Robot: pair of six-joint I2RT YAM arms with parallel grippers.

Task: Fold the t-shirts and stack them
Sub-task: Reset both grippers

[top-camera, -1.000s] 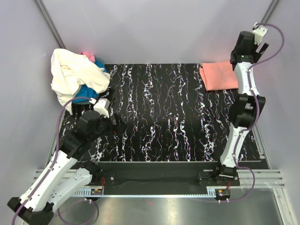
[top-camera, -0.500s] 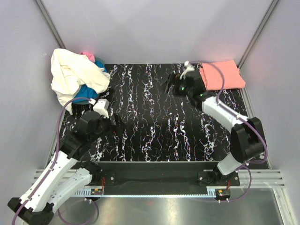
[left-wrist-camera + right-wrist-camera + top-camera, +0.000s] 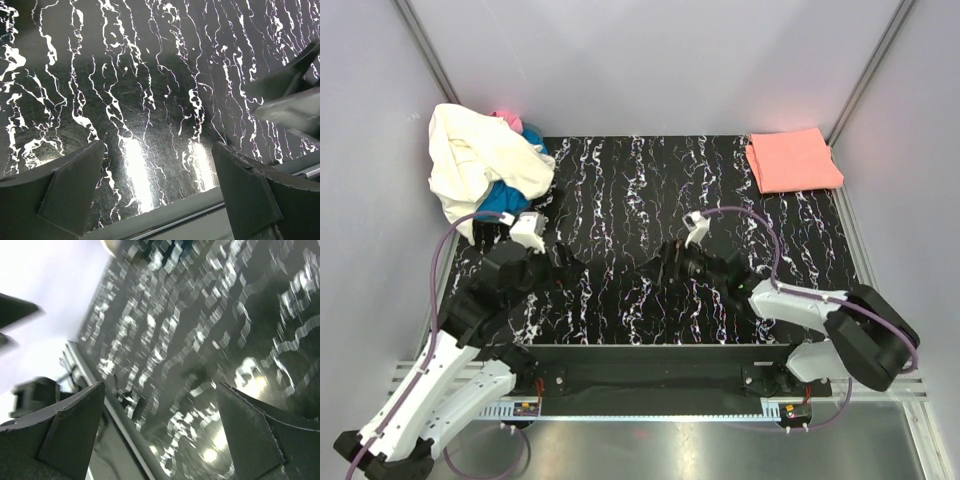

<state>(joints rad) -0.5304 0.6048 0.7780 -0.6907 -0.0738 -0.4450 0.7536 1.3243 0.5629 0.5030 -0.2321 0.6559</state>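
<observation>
Hovering over mat [image 3: 640, 190], fingers spread: left gripper [image 3: 568, 268], right gripper [image 3: 656, 265]. Lying well apart: shirt pile [image 3: 480, 165] far left, salmon shirt [image 3: 792, 160] far right.

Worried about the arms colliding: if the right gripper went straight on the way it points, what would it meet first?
Probably the left gripper. The right gripper points left, low over the marbled mat, with only bare mat between them; their relative heights are unclear.

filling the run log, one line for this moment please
left pincer open, empty | right pincer open, empty | salmon shirt folded, far right | pile unfolded, far left
</observation>
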